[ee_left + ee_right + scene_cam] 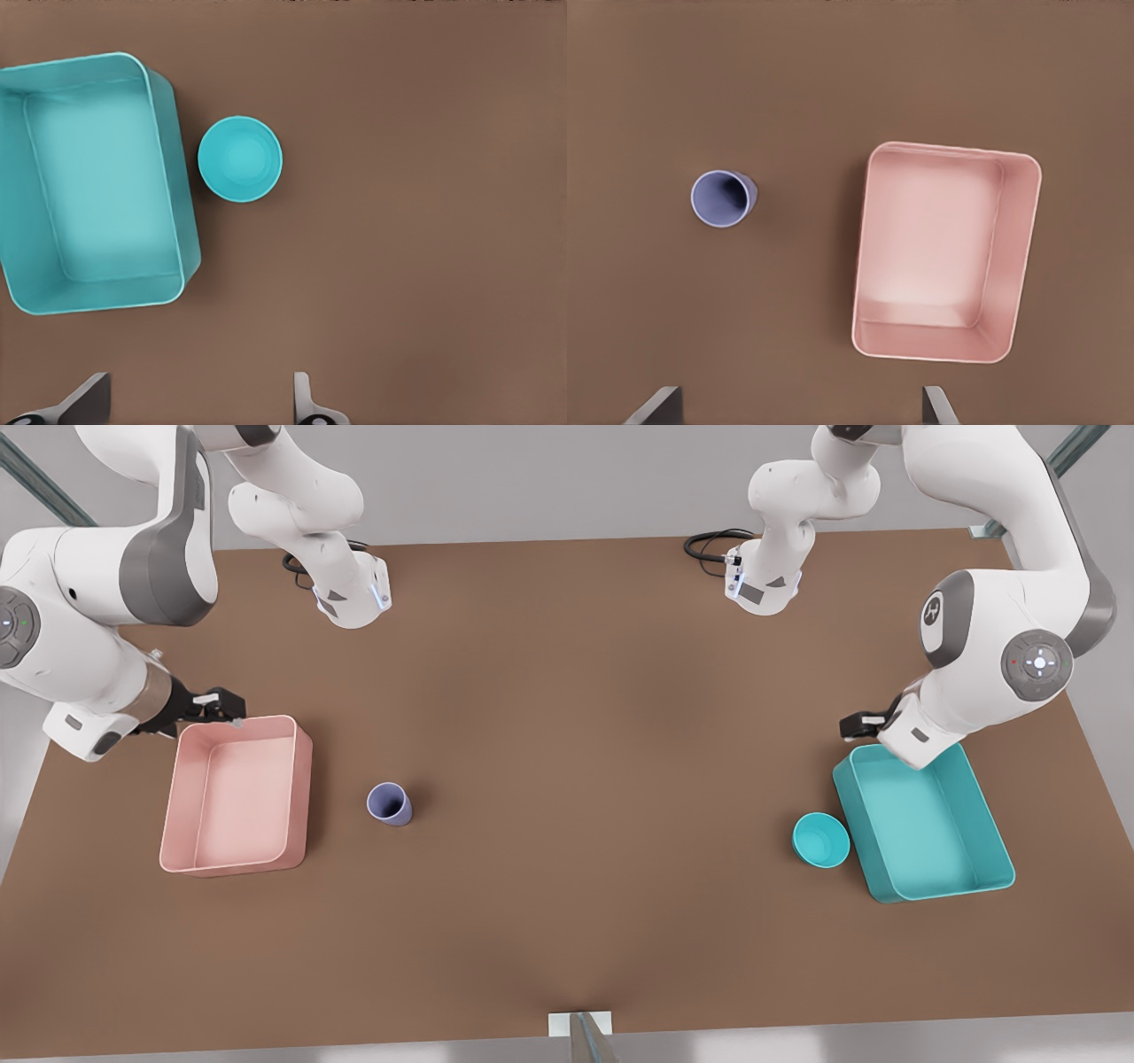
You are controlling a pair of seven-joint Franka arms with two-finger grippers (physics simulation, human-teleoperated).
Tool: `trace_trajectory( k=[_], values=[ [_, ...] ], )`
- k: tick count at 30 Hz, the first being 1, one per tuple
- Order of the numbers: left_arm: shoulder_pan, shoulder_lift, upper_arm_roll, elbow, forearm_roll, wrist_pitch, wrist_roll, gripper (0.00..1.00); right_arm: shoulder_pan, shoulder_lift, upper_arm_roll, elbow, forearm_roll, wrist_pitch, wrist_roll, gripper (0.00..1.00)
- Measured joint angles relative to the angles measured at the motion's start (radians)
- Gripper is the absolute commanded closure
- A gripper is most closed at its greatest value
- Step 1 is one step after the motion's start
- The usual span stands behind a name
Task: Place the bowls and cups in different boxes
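Note:
The teal bowl [820,840] [239,159] stands upright on the table, just beside the teal box [922,821] [93,181]. My left gripper [856,726] [197,409] hangs open above the table at that box's far corner, on the front view's right. The lavender cup [390,803] [722,198] stands upright a short way from the pale pink box [237,794] [943,251]. My right gripper [220,706] [797,411] is open and hovers by the pink box's far edge, on the front view's left. Both boxes hold nothing.
The brown table [585,735] stretches wide between the two boxes. Both arm bases [354,598] [762,589] stand at the far edge with black cables. A small white bracket [580,1025] sits at the near edge.

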Motion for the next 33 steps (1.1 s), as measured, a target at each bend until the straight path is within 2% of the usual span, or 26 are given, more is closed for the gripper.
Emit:
trace_trajectory(
  k=[3, 7, 11, 15, 20, 29, 30, 33],
  values=[
    [0.001, 0.036, 0.003, 0.007, 0.001, 0.010, -0.004, 0.00, 0.014, 0.047, -0.002, 0.008, -0.003, 0.013, -0.007, 0.00],
    [-0.079, 0.351, -0.014, 0.147, 0.032, 0.072, -0.025, 0.00, 0.173, 0.292, 0.000, 0.037, 0.007, 0.106, -0.007, 0.00],
    [-0.141, 0.514, -0.010, 0.159, 0.122, 0.245, -0.049, 0.00, 0.245, 0.385, 0.001, -0.038, 0.013, 0.257, 0.017, 0.00],
    [-0.140, 0.556, 0.012, 0.143, 0.234, 0.364, -0.067, 0.00, 0.217, 0.343, -0.002, -0.204, 0.031, 0.417, 0.038, 0.00],
    [-0.123, 0.595, 0.024, 0.061, 0.272, 0.482, -0.085, 0.00, 0.165, 0.270, -0.002, -0.418, 0.036, 0.590, 0.054, 0.00],
    [-0.100, 0.619, 0.025, 0.042, 0.279, 0.568, -0.108, 0.00, 0.161, 0.327, -0.003, -0.482, 0.063, 0.801, 0.075, 0.00],
    [-0.096, 0.620, 0.025, 0.042, 0.272, 0.572, -0.110, 0.06, 0.158, 0.337, -0.002, -0.483, 0.067, 0.814, 0.077, 0.00],
    [-0.095, 0.624, 0.025, 0.038, 0.261, 0.581, -0.120, 0.43, 0.153, 0.351, -0.002, -0.504, 0.075, 0.844, 0.082, 0.00]
  ],
)
